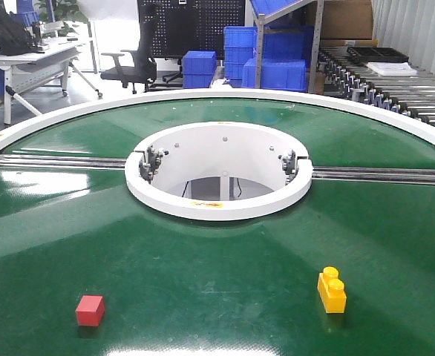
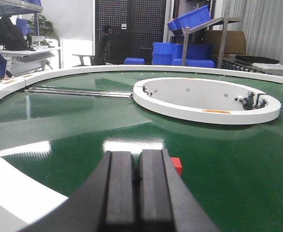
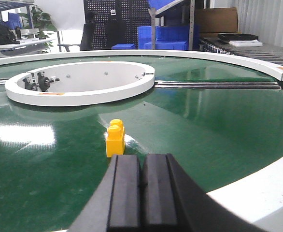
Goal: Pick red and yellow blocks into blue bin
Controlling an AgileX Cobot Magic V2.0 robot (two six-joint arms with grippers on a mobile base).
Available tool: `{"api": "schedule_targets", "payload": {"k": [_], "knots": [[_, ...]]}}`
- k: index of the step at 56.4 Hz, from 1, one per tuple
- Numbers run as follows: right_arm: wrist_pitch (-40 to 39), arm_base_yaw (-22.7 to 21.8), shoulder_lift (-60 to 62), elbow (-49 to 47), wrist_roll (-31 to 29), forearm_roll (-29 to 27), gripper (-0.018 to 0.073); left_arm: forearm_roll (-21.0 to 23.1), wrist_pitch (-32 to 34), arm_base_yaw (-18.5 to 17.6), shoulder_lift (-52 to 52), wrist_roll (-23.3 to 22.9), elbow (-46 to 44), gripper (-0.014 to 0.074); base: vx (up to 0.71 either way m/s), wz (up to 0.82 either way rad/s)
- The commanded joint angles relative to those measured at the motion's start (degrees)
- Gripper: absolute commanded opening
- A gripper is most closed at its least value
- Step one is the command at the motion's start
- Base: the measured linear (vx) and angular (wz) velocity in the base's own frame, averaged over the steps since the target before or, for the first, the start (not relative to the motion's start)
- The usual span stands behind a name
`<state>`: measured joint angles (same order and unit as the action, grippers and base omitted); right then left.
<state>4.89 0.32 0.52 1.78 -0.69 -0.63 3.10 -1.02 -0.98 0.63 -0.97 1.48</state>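
Note:
A small red cube (image 1: 90, 310) rests on the green table at the front left. The yellow brick with two studs (image 1: 332, 290) stands at the front right. In the left wrist view my left gripper (image 2: 137, 153) is shut with nothing in it, and the red cube (image 2: 176, 166) peeks out just past its right finger. In the right wrist view my right gripper (image 3: 142, 157) is shut and empty, with the yellow brick (image 3: 115, 139) a little ahead and to its left. Neither gripper shows in the front view. No blue bin is in view on the table.
A raised white ring (image 1: 217, 208) surrounds a hole at the table's middle, with metal rails (image 1: 381, 175) running out to both sides. A white rim (image 1: 396, 119) bounds the round table. Stacked blue crates (image 1: 266, 59) and a roller conveyor (image 1: 396, 85) stand behind.

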Motion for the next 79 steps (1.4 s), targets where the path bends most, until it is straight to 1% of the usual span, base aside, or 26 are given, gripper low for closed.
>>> {"api": "schedule_targets", "payload": {"k": [1,30,40,45,50,55,59,63,68,79], "knots": [[-4.89,-0.34,0.62,0.37,0.00,0.14,-0.0010,0.21,4.82,-0.02,0.90,-0.06,-0.97,-0.0006,0.00,0.00],[-4.89,-0.34,0.62,0.37,0.00,0.14,-0.0010,0.21,4.82,-0.02,0.90,-0.06,-0.97,-0.0006,0.00,0.00],[-9.03,-0.32,0.62,0.37,0.00,0.14,-0.0010,0.21,4.82,-0.02,0.90,-0.06,-0.97,-0.0006,0.00,0.00],[-13.30,-0.32,0.62,0.21,0.00,0.00,-0.0010,0.21,8.38,-0.02,0.90,0.14,-1.04,-0.0006,0.00,0.00],[-15.47,-0.32,0.62,-2.31,-0.07,0.15,-0.0010,0.21,11.20,-0.02,0.90,-0.90,-3.49,-0.0006,0.00,0.00],[-13.55,-0.32,0.62,-6.89,-0.27,0.28,-0.0010,0.21,11.15,-0.02,0.90,-1.09,-8.96,-0.0006,0.00,0.00],[-10.03,-0.32,0.62,-12.34,-1.19,0.63,-0.0010,0.21,9.31,-0.02,0.90,-1.09,-13.28,-0.0006,0.00,0.00],[-6.11,-0.32,-0.22,-17.60,-3.18,0.63,-0.0010,0.21,5.71,-0.02,0.90,-1.09,-18.14,-0.0006,0.00,0.00],[-0.55,-0.32,-2.81,-23.85,-5.57,0.63,-0.0010,0.21,-1.50,-0.02,-0.34,-1.03,-24.42,-0.0006,0.00,0.00],[9.23,-0.32,-11.89,-35.83,-5.58,0.17,-0.0010,0.21,-17.31,-0.02,-8.88,-1.03,-37.02,-0.0006,0.00,0.00]]}}
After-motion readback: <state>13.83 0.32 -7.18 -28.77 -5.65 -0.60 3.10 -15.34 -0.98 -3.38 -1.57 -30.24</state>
